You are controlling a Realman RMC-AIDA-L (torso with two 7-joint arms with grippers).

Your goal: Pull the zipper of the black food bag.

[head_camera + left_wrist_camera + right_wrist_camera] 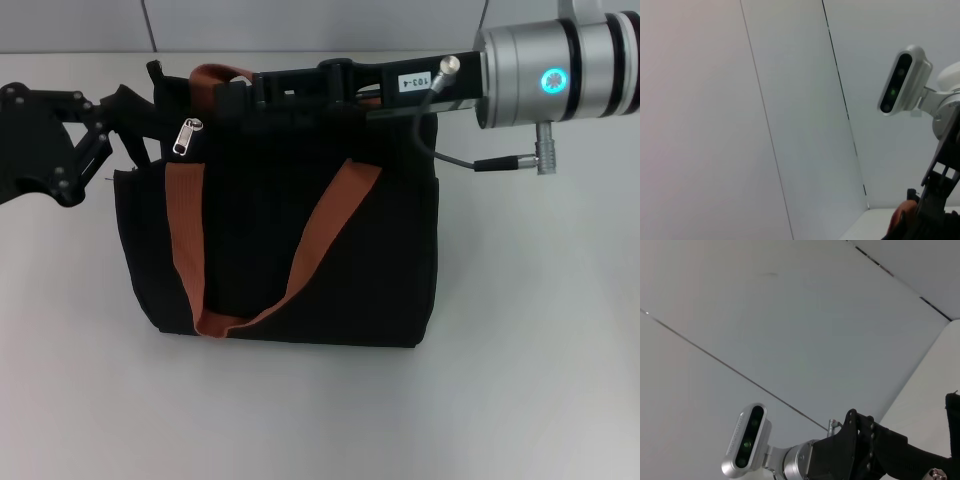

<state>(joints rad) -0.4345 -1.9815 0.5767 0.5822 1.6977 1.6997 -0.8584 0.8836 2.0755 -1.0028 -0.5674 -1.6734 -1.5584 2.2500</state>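
The black food bag (290,250) stands upright mid-table, its front rust-brown handle hanging down its face. The zipper (187,135), a small silver pull tab, dangles at the left end of the bag's top. My left gripper (140,120) is against the bag's top left corner, just left of the pull tab. My right gripper (235,92) reaches in from the right, lying along the bag's top beside the rear handle (215,73), a little right of and above the tab. In the left wrist view, the right gripper's black frame (940,200) and a bit of brown handle (897,220) show.
The white table (320,420) spreads in front of and beside the bag, and a pale wall (300,25) runs behind it. A grey cable (450,160) loops off my right wrist over the bag's top right corner.
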